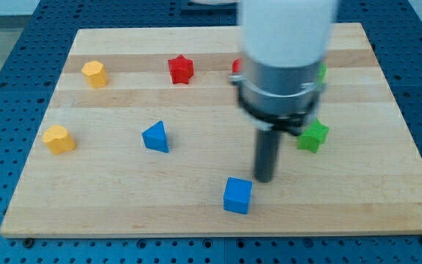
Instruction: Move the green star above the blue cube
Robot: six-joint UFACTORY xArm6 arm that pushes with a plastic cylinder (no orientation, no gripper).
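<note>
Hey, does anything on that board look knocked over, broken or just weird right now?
Nothing stands out. The blocks sit flat and apart on the wooden board, none damaged. My tip rests just above and right of the blue cube, with the green star further right. The arm hides part of two blocks behind it.

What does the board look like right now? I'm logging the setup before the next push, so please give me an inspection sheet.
Surface: wooden board, flat, on a blue perforated table.
Job's things: green star at the view's right; blue cube near the view's bottom.
Clutter: blue triangular block, red star, two yellow blocks; a red block and another green block mostly hidden behind the arm.
Gripper: none; my tip sits just above and right of the blue cube, left of the green star, apart from both.
Cables: nothing seen.
Surroundings: grey floor and something red seen beyond the table.
</note>
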